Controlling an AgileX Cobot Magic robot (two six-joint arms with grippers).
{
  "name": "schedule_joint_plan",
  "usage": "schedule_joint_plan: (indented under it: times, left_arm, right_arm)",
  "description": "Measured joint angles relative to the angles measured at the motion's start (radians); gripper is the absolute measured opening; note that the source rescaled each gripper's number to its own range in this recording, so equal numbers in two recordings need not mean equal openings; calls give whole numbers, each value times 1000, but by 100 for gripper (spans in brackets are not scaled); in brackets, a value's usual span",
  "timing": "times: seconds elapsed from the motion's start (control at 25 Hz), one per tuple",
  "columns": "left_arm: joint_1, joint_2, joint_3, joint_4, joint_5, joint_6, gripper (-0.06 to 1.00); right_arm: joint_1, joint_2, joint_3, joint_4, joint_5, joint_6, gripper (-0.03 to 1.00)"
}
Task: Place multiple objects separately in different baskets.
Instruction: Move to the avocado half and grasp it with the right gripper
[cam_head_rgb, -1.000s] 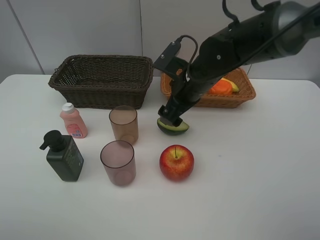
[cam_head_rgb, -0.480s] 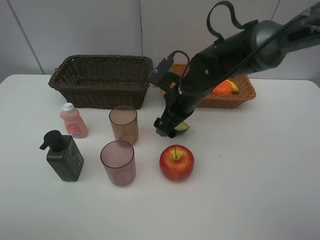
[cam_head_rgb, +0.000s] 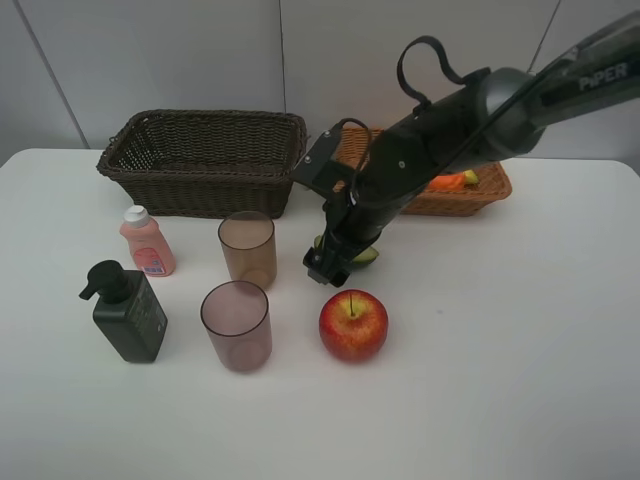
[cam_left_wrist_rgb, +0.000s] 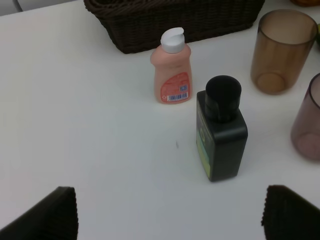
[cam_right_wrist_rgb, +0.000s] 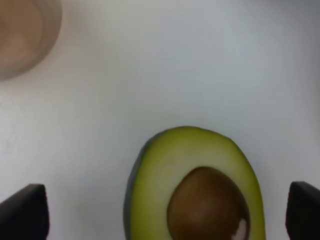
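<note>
avocado half (cam_right_wrist_rgb: 192, 170) with green flesh and a brown pit lies cut side up on the white desk (cam_head_rgb: 520, 360), directly under my right tool (cam_head_rgb: 325, 268). the right tool is spread wide, with one dark fingertip (cam_right_wrist_rgb: 24, 210) on each side of the fruit, and it clamps nothing. whether the tips touch the desk i cannot tell. in the high view my arm covers most of the avocado half, leaving only a green edge in sight.

the round red apple (cam_head_rgb: 353, 325) sits just beside it, nearer the front of the desk. two translucent brownish-pink cups stand upright to the left of these: the back cup (cam_head_rgb: 247, 250) near the avocado half, the front cup (cam_head_rgb: 236, 325) level with the red apple. further left stand the small pink bottle with a white cap (cam_head_rgb: 147, 242) and the dark green pump bottle (cam_head_rgb: 127, 315), close to each other but apart.

the deep, dark brown woven wicker basket (cam_head_rgb: 205, 160) stands behind the bottles. the shallower light orange-tan wicker basket (cam_head_rgb: 492, 188) is behind my right arm, and an orange (cam_head_rgb: 447, 182) and the tip of a yellow banana (cam_head_rgb: 470, 177) show in it.

my left tool (cam_left_wrist_rgb: 170, 222) is outside the high view. its own camera shows its two dark fingers (cam_left_wrist_rgb: 50, 217) far apart over bare desk, gripping nothing, with the two bottles just ahead.
</note>
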Motion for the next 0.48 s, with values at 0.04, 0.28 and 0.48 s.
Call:
schedule_joint_plan:
  times: [0.04,0.28,0.48]
  left_arm:
    - [0,0,0,0,0,0,98]
    - [0,0,0,0,0,0,98]
    - [0,0,0,0,0,0,98]
  right_arm:
    - [0,5,0,-2,-3,0,100]
    - [0,28,0,-2,-31,0,100]
    - [0,28,0,-2,-37,0,100]
